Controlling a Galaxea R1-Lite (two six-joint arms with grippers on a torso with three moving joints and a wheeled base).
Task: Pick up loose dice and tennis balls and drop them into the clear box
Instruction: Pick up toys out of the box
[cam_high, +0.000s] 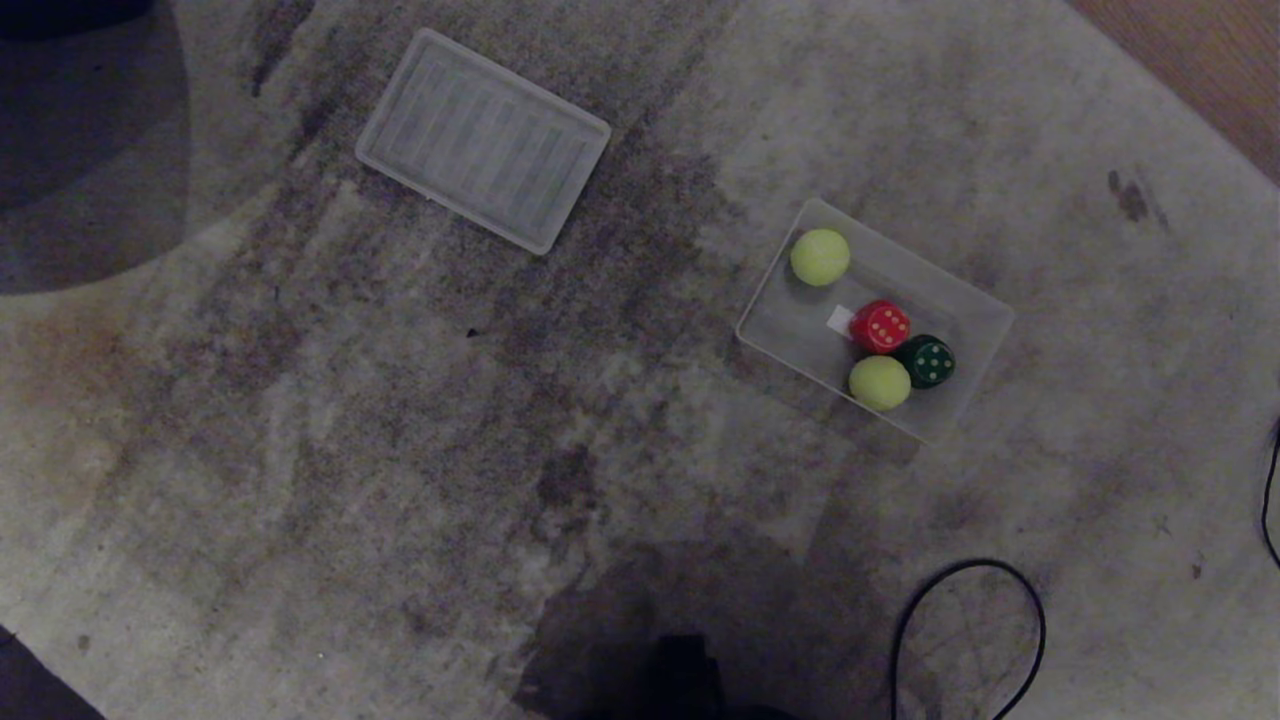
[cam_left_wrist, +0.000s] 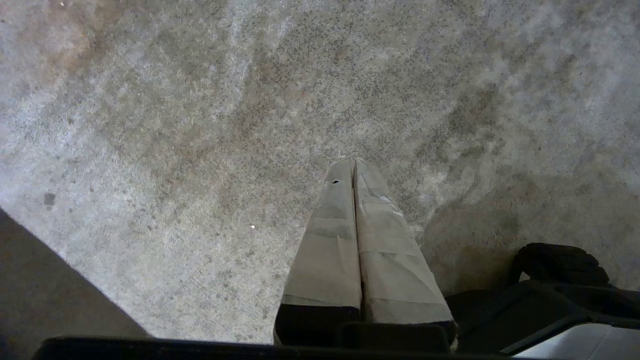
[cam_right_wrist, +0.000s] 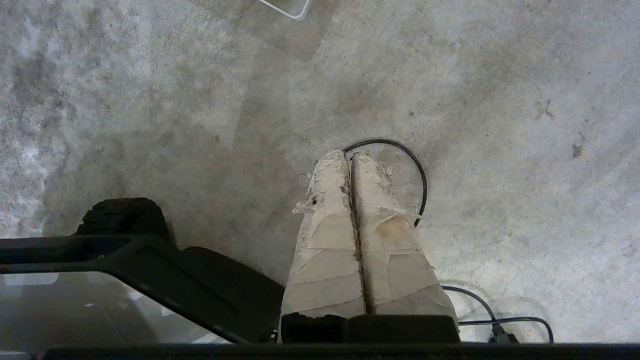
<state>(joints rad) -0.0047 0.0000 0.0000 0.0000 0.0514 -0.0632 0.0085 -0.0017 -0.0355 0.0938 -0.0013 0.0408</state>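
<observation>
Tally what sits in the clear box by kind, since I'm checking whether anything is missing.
Tennis balls: 2
Red dice: 1
Dark green dice: 1
Total in the clear box: 4

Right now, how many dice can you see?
2, both inside the clear box: the red die near its middle, and the dark green die touching it, beside a tennis ball. Others may be outside the views.
</observation>
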